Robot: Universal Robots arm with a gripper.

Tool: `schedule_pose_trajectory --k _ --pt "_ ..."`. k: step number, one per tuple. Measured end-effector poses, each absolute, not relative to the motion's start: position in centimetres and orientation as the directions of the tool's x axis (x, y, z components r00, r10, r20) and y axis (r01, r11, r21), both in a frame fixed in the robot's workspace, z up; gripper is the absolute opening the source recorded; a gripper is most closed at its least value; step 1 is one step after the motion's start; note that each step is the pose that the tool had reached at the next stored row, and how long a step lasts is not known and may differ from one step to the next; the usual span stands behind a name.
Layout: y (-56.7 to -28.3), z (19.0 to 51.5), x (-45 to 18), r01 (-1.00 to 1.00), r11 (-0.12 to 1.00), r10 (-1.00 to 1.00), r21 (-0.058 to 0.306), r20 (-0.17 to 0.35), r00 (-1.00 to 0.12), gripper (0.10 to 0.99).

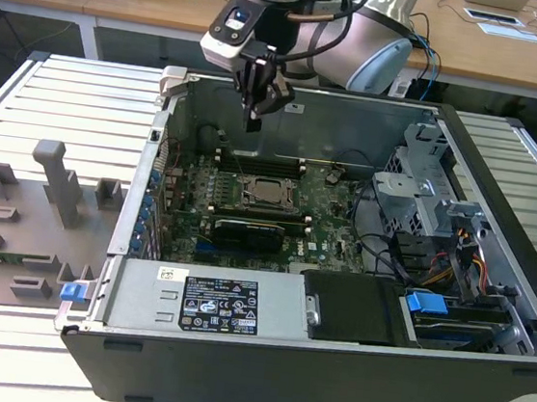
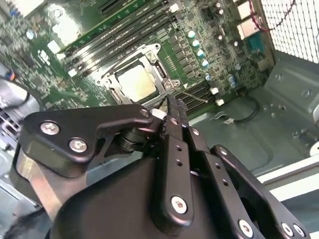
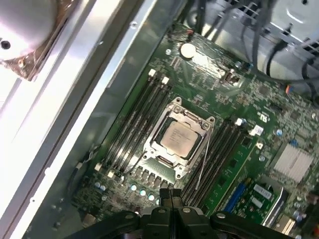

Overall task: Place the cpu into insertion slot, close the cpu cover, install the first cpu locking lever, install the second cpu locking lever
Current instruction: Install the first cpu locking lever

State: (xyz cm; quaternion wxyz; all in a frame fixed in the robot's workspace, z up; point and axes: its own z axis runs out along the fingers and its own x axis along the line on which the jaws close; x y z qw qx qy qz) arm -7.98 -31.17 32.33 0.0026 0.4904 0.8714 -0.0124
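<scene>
While the gripper [image 1: 254, 120] is being held at the exterior view's upper centre | fingers [image 2: 175, 117] being pressed together, empty | cpu [image 3: 178, 138] being framed by cpu cover [image 3: 167, 160]

The cpu [image 3: 178, 138] lies in the insertion slot [image 3: 155, 149], seemingly under the cpu cover [image 3: 195, 119], between memory slots [image 3: 132, 127].

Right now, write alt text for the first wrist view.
A dull silver square cpu lies framed by the thin silver-grey metal cpu cover on a green motherboard, between long black memory slots. The black gripper, shut and empty, hovers above the board.
</scene>
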Motion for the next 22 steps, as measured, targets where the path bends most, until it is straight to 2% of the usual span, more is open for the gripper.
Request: schedule_pose_trajectory --k 12,22 --pt "-31.17 32.23 -7.98 0.669 0.743 0.669 -0.019 -0.017 -0.743 0.106" --pt "-31.17 32.16 -7.98 0.496 0.868 0.496 -0.019 -0.017 -0.868 0.106"
